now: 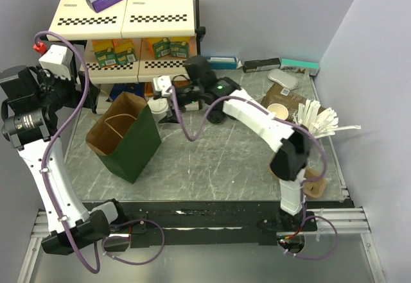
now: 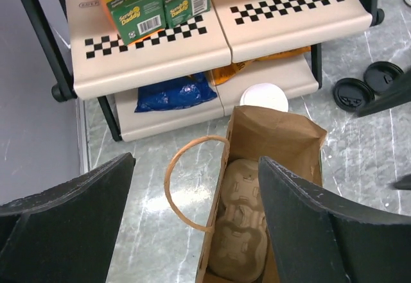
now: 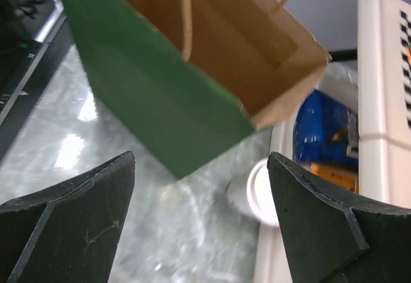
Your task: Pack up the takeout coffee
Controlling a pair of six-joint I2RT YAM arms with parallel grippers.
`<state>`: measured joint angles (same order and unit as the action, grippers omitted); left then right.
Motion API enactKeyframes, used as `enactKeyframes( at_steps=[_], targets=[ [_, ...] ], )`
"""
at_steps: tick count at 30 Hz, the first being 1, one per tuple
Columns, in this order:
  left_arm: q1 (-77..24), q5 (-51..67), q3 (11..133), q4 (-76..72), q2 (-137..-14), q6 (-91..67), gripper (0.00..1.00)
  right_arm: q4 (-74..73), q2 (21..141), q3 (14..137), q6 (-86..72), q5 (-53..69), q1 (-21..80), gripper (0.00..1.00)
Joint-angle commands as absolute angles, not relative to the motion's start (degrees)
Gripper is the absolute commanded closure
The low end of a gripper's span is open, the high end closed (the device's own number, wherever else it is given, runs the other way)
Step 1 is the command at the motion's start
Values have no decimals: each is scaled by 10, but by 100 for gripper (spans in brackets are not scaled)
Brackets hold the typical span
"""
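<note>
My left gripper (image 2: 196,167) hangs released above the paper bag (image 2: 282,135), its fingers spread wide with nothing between them. Down the bag's mouth I see a pulp tray (image 2: 241,231), its lower end cut off by the frame edge. At the bag's 12 o'clock a white cup (image 2: 263,95) stands on the table against the shelf rack (image 2: 154,58). Only its round top shows, so I cannot tell lid from rim. My right gripper (image 3: 200,167) is likewise released and empty. The same cup is a blur below it, toward its 4 o'clock finger and partly hidden. From above, a second cup (image 1: 277,111), open and tan inside, sits at the table's 3 o'clock side, near a fan of white sticks (image 1: 321,119).
</note>
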<state>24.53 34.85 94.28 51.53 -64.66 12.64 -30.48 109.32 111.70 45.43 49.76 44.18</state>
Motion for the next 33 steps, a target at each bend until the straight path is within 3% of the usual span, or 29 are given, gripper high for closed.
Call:
enactKeyframes(
  at_steps=[1, 5, 12, 25, 33],
  targets=[
    [246, 338, 921, 512, -625, 96, 16, -249, 1156, 1194, 496, 526, 464, 9],
    [246, 343, 894, 519, -608, 99, 16, -225, 1201, 1249, 485, 539, 476, 7],
    [246, 352, 911, 533, -615, 113, 16, -308, 1259, 1303, 579, 555, 497, 11],
    [246, 366, 921, 541, -629, 108, 16, -105, 1102, 1032, 604, 476, 530, 5],
    [245, 372, 901, 527, -612, 96, 15, 40, 1035, 955, 562, 433, 537, 5]
  ],
)
